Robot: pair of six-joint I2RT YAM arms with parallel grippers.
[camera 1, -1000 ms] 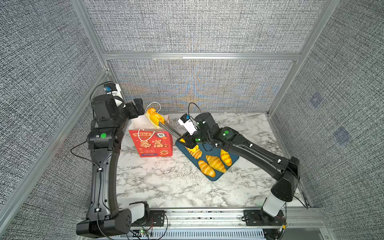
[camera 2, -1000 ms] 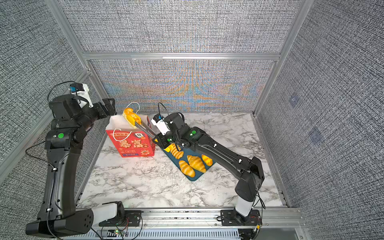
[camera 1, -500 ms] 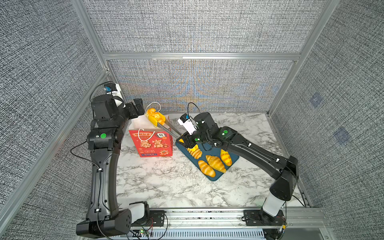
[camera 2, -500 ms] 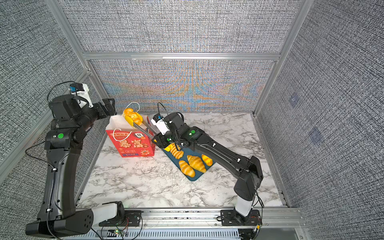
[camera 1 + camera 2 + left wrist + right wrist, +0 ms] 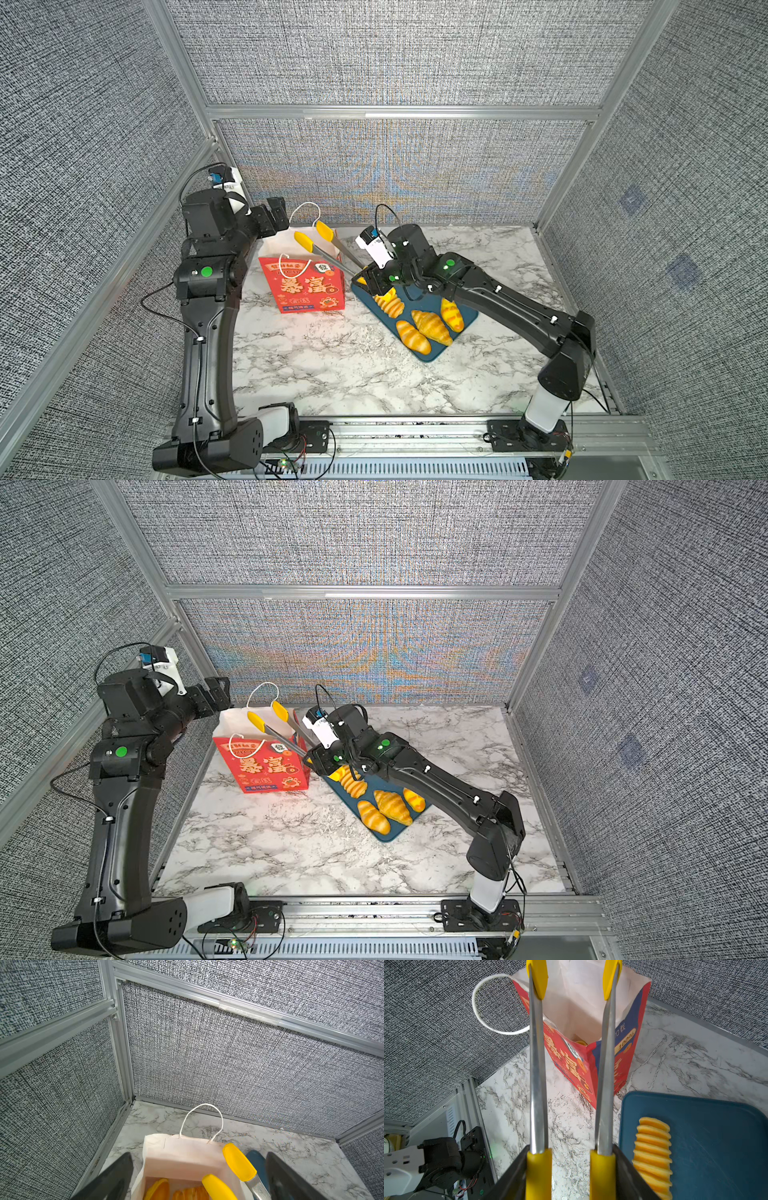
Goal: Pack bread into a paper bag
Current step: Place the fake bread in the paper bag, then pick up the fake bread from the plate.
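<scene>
Gripping metal tongs (image 5: 328, 254) by yellow handles with right gripper (image 5: 571, 1153) jaws, yellow tips parted over mouth of red paper bag (image 5: 309, 286). Hovering left gripper (image 5: 272, 216) by bag's rear rim, jaws wide. Upright on marble bench (image 5: 332, 365), just beside blue tray (image 5: 430, 359). Pastries (image 5: 160, 1188) inside bag. Ridged loaf (image 5: 390, 305), croissant (image 5: 430, 326) on tray.

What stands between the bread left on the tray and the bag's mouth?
Nothing visible. The bread lies on the tray beside the paper bag, whose mouth is open; only the empty tongs, held by the right gripper, hang over it.
</scene>
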